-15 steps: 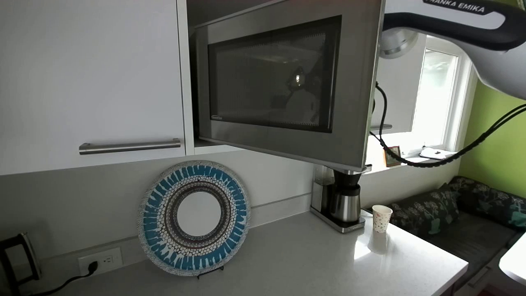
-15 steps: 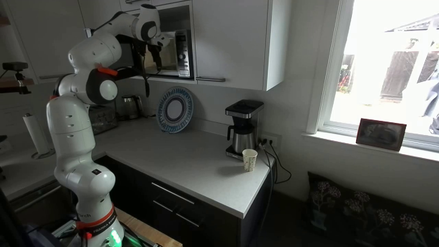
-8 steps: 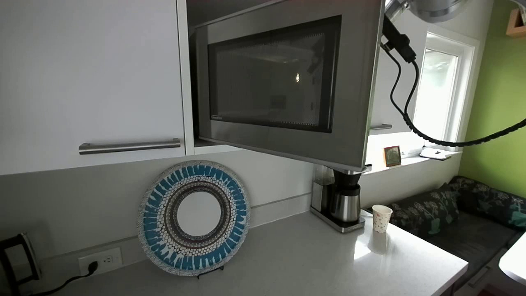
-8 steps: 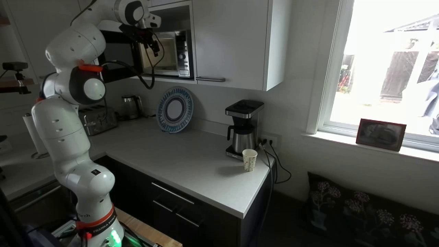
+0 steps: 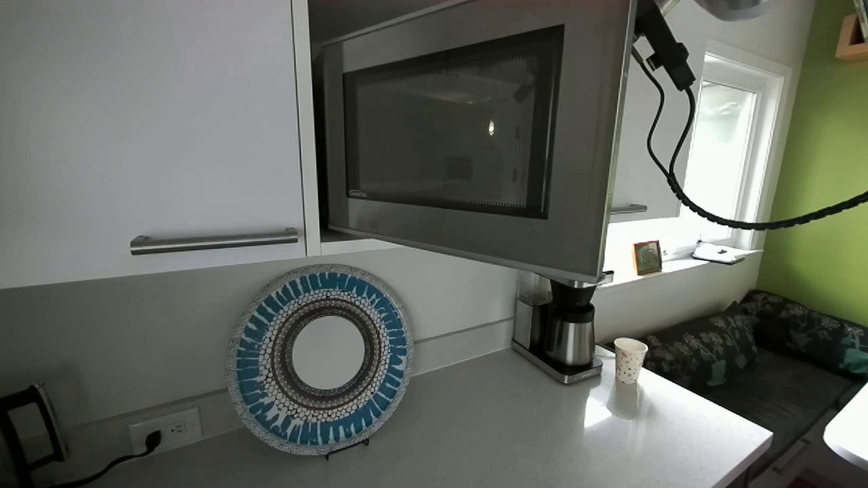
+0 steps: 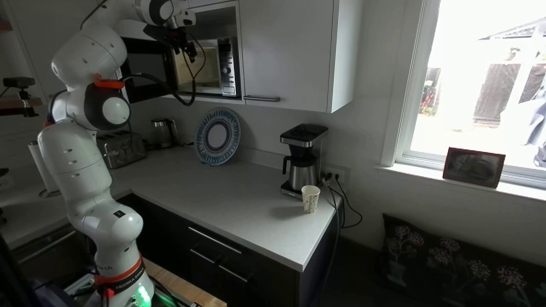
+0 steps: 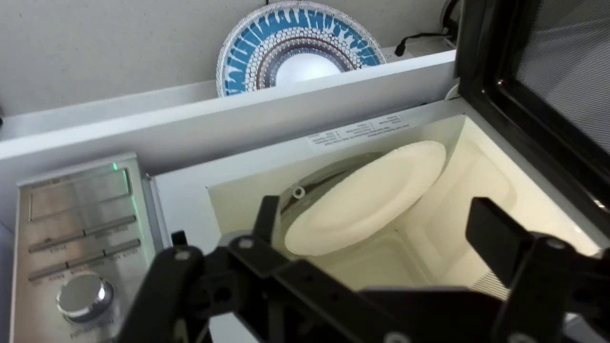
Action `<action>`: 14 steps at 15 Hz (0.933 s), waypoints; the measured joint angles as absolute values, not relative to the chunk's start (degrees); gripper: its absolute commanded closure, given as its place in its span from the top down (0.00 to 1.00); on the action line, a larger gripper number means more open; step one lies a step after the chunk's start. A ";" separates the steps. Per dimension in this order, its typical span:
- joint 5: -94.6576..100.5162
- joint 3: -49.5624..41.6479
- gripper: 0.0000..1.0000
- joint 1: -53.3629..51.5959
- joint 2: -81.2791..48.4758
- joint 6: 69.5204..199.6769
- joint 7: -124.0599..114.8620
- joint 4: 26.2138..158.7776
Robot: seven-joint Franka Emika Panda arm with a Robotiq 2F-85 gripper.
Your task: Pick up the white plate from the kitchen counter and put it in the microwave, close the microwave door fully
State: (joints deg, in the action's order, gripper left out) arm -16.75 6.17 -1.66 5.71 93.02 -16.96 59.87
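Observation:
The white plate (image 7: 362, 202) lies inside the microwave on its turntable, seen in the wrist view; both exterior views hide it. The microwave (image 6: 229, 70) sits in a cabinet niche, its control panel also in the wrist view (image 7: 81, 247). The microwave door (image 5: 583, 142) stands wide open in both exterior views (image 6: 147, 70), with its dark inner frame in the wrist view (image 7: 486, 62). My gripper (image 7: 376, 226) is open and empty in front of the cavity, apart from the plate; it shows small in an exterior view (image 6: 190, 51). The kitchen counter (image 6: 204, 183) is below.
A blue patterned plate (image 6: 217, 136) stands against the wall under the microwave. A coffee maker (image 6: 303, 157) and a paper cup (image 6: 310, 199) stand at the counter end. White cabinets flank the microwave. A black cable (image 5: 759, 224) hangs in a loop from my wrist.
My arm has moved back and up, away from the microwave, mostly in the first half second and slightly since. The microwave door has not moved.

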 measured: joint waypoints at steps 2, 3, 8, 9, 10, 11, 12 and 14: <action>-16.77 6.72 1.00 -2.33 5.89 92.37 -12.83 56.13; -16.85 7.22 1.00 -2.72 6.08 92.00 -11.00 54.28; -16.08 11.65 1.00 -5.79 6.52 89.29 -3.51 49.16; -15.88 12.14 1.00 -6.12 6.48 89.24 -3.08 49.04; -15.80 12.26 1.00 -6.30 6.39 89.23 -2.83 49.03; -15.79 12.24 1.00 -6.31 6.28 89.23 -2.56 49.01; -15.79 12.16 1.00 -6.29 6.17 89.23 -2.24 48.97; -15.74 12.28 1.00 -6.30 5.96 89.21 -1.95 49.17</action>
